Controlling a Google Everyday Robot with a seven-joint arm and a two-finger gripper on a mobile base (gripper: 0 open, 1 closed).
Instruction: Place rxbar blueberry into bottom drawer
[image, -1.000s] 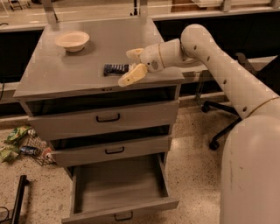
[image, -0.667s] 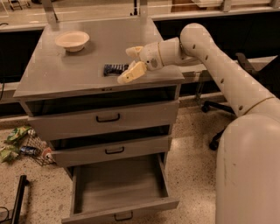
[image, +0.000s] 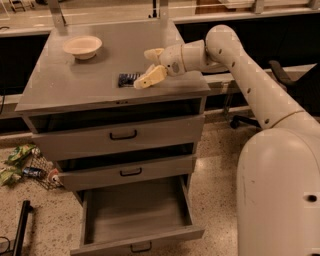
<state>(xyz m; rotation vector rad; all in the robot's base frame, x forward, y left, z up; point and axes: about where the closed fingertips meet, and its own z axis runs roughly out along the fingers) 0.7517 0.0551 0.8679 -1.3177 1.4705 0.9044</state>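
Note:
The rxbar blueberry (image: 128, 79), a small dark blue bar, lies flat on the grey cabinet top (image: 75, 85) near its middle. My gripper (image: 149, 66) hovers just right of the bar, open, with one finger (image: 150, 77) next to the bar's right end and the other (image: 154, 53) farther back. It holds nothing. The bottom drawer (image: 137, 212) is pulled out and shows a plain grey inside with nothing in it.
A cream round bowl (image: 83, 47) stands at the back left of the cabinet top. The two upper drawers (image: 122, 135) are slightly ajar. Crumpled wrappers and a can (image: 22, 162) lie on the floor at left. A chair base (image: 240, 120) stands at right.
My gripper has shifted slightly toward the back of the cabinet top. The bar, the bowl and the drawers have not moved.

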